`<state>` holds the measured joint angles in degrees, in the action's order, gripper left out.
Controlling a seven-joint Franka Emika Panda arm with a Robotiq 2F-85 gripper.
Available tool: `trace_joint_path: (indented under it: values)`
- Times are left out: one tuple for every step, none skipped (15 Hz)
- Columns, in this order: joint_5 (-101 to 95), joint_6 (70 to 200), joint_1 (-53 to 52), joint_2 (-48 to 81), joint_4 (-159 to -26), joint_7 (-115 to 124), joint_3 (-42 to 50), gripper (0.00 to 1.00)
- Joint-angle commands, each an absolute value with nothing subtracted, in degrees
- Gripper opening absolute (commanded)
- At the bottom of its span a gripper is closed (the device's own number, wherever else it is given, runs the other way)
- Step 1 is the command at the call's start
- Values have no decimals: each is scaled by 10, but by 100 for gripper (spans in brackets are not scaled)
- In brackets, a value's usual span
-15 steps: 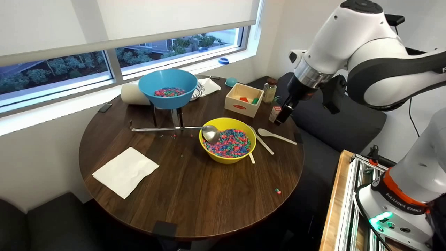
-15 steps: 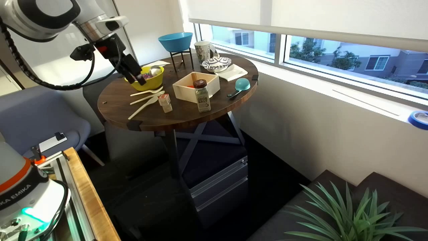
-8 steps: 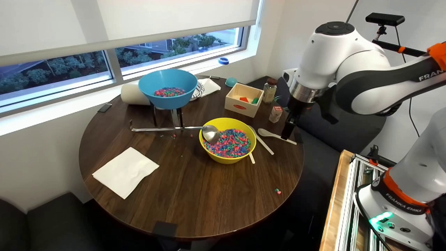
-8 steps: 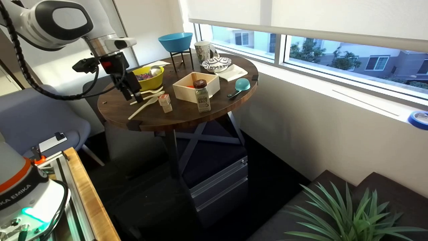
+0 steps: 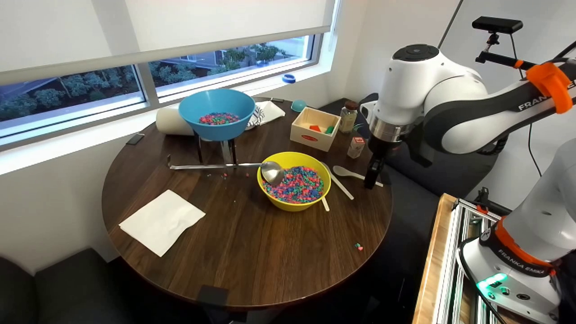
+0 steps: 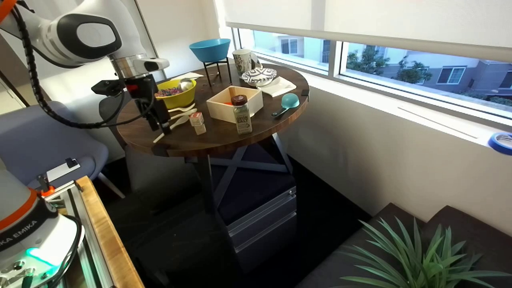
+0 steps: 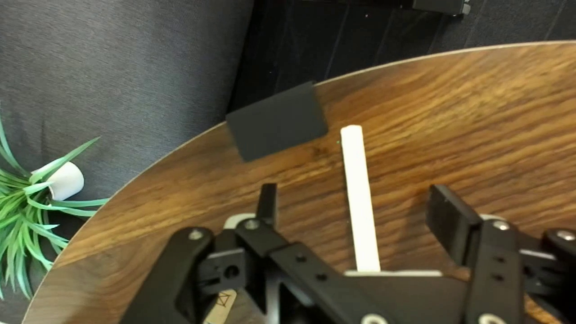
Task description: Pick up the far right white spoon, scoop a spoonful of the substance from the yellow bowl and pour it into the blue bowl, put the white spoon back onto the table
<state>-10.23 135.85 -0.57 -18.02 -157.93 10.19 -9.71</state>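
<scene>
- One robot gripper (image 7: 354, 206) hangs low over a round wooden table (image 5: 225, 252), jaws spread wide on either side of a slim white spoon (image 7: 360, 198) and gripping nothing; bare wood shows between each jaw and the handle.
- The spoon lies flat on the table near its edge, handle end just beside a dark patch (image 7: 276, 121).
- Near it, a yellow bowl (image 5: 290, 207) holds a heap of tiny multicoloured pieces (image 5: 299, 184), with a metal ladle (image 5: 271, 172) across its rim, scoop inside.
- Two more pale utensils (image 5: 343, 188) lie beside that bowl.
- Farther off, a blue bowl (image 5: 218, 133) on a dark-legged stand (image 5: 232, 152) holds similar pieces.
</scene>
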Motion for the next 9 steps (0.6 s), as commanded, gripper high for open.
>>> trace_joint_path:
  values:
    - [-90,1374,-14,-171,-1578,96,-80,54]
    - [-81,1378,-18,-172,-1578,90,-75,44]
    - [-75,1383,-20,-172,-1577,87,-72,38]
    - [-70,1387,-22,-171,-1577,84,-70,31]
    - [-66,1392,-24,-171,-1576,81,-68,22]
    - [-57,1398,-28,-170,-1576,75,-65,15]
    - [-47,1404,-31,-168,-1576,67,-62,6]
    - [-40,1410,-33,-167,-1576,60,-59,1]
    - [-31,1418,-36,-164,-1576,53,-56,0]
